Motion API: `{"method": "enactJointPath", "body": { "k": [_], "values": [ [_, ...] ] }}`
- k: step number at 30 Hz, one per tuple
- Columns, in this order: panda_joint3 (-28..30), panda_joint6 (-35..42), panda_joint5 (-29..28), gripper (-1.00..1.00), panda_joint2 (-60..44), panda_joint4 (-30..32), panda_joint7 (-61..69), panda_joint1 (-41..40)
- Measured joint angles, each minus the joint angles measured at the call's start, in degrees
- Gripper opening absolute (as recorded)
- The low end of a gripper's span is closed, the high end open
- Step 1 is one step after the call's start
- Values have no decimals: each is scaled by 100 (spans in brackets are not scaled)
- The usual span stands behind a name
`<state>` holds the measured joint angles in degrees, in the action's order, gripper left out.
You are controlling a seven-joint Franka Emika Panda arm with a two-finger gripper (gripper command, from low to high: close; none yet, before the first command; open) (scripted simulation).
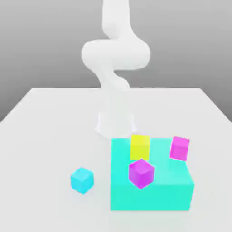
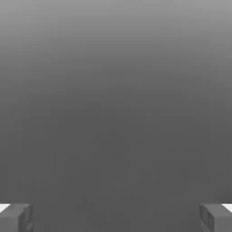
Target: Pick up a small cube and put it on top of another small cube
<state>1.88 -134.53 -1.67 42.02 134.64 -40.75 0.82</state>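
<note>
Four small cubes (image 1: 82, 179) and one turquoise block (image 1: 154, 192).

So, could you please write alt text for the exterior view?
A white robot arm rises behind a large turquoise block on a white table. A yellow cube and two magenta cubes sit on the block; a small cyan cube lies on the table.

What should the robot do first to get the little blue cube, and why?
Probably swing the open gripper down toward the small sky-blue cube. It sits alone on the table, nothing is held, and the violet cube waits on the turquoise block.
</note>
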Motion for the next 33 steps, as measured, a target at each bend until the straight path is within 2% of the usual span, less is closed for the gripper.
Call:
{"method": "enactJointPath", "body": {
  "k": [13, 22, 25, 27, 31, 33],
  "values": [
    [1208, -1436, -601, 0, -1956, 1491, 2866, 342],
    [2051, -2442, -513, 0, -3330, 2518, 5189, 547],
    [2239, -2784, -241, 0, -3812, 2864, 6134, 595],
    [2193, -3050, 192, 0, -4183, 2989, 6768, 559],
    [1255, -3672, 1491, 0, -5028, 2874, 7808, -42],
    [620, -4000, 1860, 0, -5435, 2788, 8095, -589]
  ]
}}
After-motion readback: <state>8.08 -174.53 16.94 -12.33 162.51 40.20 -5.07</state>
